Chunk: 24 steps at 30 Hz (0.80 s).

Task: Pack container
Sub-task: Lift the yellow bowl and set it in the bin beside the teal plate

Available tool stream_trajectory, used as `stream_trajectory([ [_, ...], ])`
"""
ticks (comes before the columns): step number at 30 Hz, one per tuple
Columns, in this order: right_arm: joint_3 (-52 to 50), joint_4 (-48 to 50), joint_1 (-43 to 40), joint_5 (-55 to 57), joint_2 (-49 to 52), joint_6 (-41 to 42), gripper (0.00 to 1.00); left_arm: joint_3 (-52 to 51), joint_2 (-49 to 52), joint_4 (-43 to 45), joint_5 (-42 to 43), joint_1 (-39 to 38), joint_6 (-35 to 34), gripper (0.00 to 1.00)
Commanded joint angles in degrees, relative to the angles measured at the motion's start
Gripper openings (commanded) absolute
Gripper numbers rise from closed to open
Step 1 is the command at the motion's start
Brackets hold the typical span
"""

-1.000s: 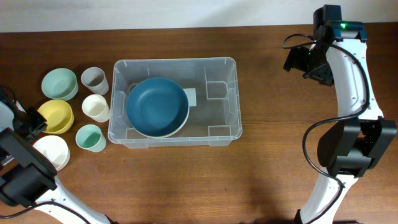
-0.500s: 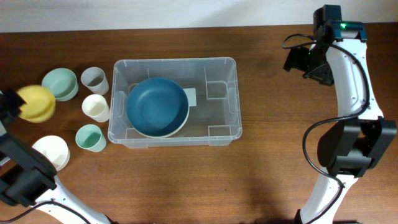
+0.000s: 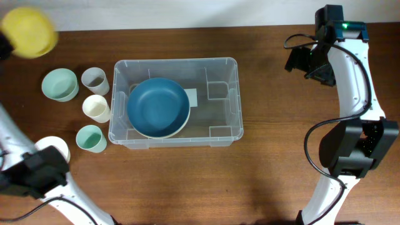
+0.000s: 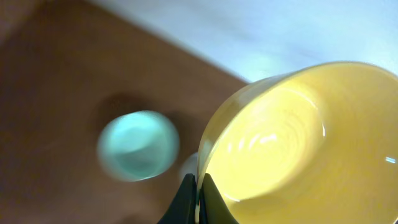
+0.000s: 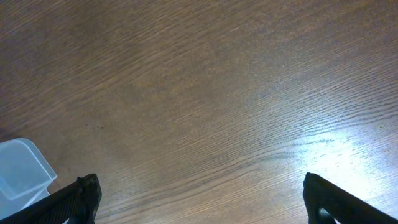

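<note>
L end effector (image 4: 198, 200) clenched on yellow bowl (image 4: 298, 143) rim; container (image 3: 175, 61) lies to its right, long axis L-R. R end effector (image 5: 214, 202) released, empty, opposite side.

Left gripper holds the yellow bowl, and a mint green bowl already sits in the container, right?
No. The overhead view shows a dark blue bowl in the container, not a mint green one. The left gripper does hold the yellow bowl.

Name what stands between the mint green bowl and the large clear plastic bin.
In the overhead view, a small grey cup stands between the mint green bowl and the large clear plastic bin.
</note>
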Motion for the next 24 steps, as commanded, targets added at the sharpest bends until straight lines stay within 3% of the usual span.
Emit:
stream_trajectory([
  [1, -0.17, 0.00, -0.09, -0.04, -0.13, -0.35, 0.99, 2.23, -2.45, -0.26, 7.02, -10.86, 2.89, 0.01],
  [7, -0.17, 0.00, -0.09, -0.04, -0.13, -0.35, 0.99, 0.35, -2.38, 1.57, 4.68, -27.50, 2.89, 0.01],
  [12, -0.17, 0.00, -0.09, -0.04, -0.13, -0.35, 0.99, -4.15, -2.38, 4.55, -10.91, -41.90, 2.86, 0.01],
  [18, -0.17, 0.00, -0.09, -0.04, -0.13, -0.35, 0.99, -11.96, -2.36, 8.11, -18.21, -49.24, 2.89, 0.01],
  [24, -0.17, 0.00, -0.09, -0.04, -0.13, -0.35, 0.99, -21.40, -2.32, 12.61, -17.84, -50.01, 2.84, 0.02],
])
